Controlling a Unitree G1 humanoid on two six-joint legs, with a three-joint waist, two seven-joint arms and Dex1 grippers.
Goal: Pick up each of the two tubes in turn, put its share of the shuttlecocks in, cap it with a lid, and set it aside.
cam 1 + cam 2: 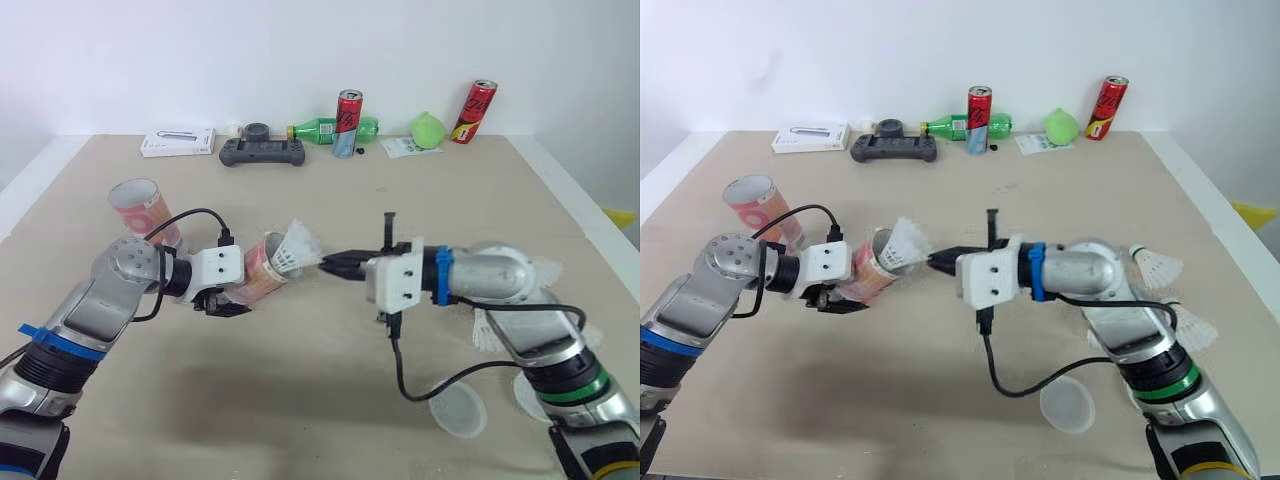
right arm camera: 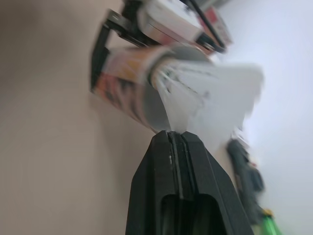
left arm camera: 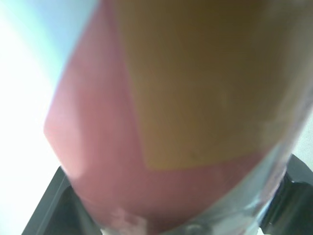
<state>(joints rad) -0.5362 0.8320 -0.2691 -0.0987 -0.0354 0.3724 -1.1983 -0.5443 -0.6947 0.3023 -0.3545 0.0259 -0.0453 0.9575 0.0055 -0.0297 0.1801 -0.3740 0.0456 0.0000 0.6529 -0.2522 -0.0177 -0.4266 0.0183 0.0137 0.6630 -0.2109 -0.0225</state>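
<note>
Early stage, nothing capped. Held tube is tilted, clamped in left gripper. Second tube stands behind-left of it, contents unclear. Lid lies well right of it, unused. Right gripper is closed, empty, beside a shuttlecock at the held tube's mouth. Spare shuttlecocks lie farther right.

No legible text or labels
</note>
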